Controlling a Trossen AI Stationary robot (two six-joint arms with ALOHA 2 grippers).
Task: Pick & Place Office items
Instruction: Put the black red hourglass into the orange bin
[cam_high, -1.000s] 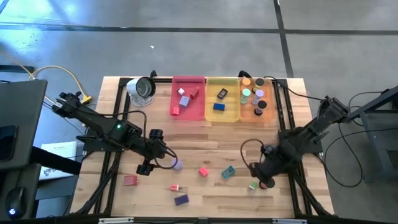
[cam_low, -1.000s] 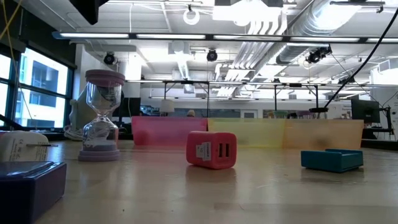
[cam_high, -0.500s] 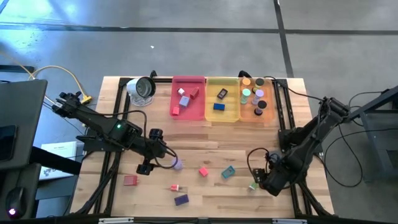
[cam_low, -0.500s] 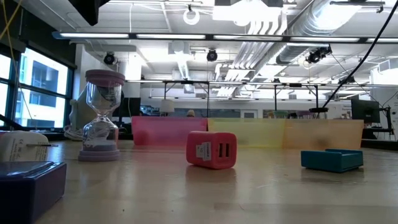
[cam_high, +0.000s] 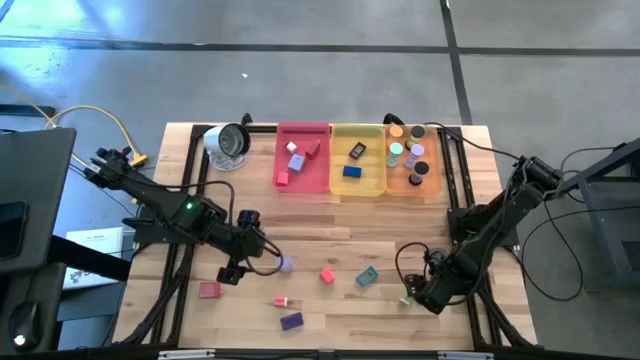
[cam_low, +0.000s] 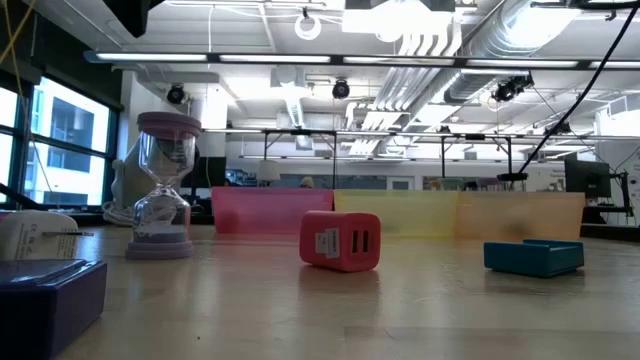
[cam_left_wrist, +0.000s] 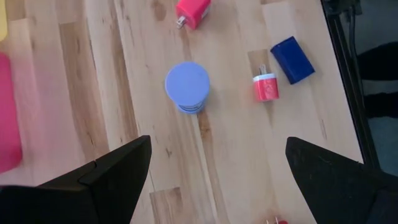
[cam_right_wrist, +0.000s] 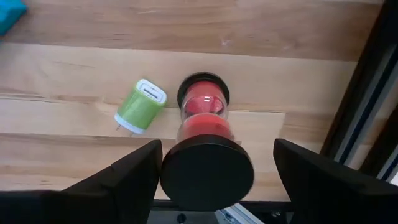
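My left gripper (cam_high: 243, 262) hangs open over the table's left half. A lavender hourglass-like cylinder (cam_left_wrist: 187, 87) stands upright ahead of its fingers, also seen in the high view (cam_high: 285, 263) and the low view (cam_low: 163, 185). My right gripper (cam_right_wrist: 208, 186) is open near the table's near right corner (cam_high: 422, 293). A red hourglass-like cylinder with black ends (cam_right_wrist: 205, 140) stands upright between its fingers. A green plug block (cam_right_wrist: 140, 106) lies beside it. I cannot tell whether a finger touches the cylinder.
Loose on the near half of the table are a red block (cam_high: 208, 290), a small red-and-white plug (cam_high: 282, 301), a purple block (cam_high: 291, 321), a red plug (cam_high: 327, 275) and a teal block (cam_high: 367, 277). Pink (cam_high: 302, 175), yellow (cam_high: 357, 182) and orange (cam_high: 400, 185) trays line the far edge, beside a silver-and-white round object (cam_high: 228, 142).
My right gripper has moved toward the table's near edge, and its arm has drawn down with it. It now stands over the red cylinder, which showed beside its tip a second ago. The items on the table have kept their places.
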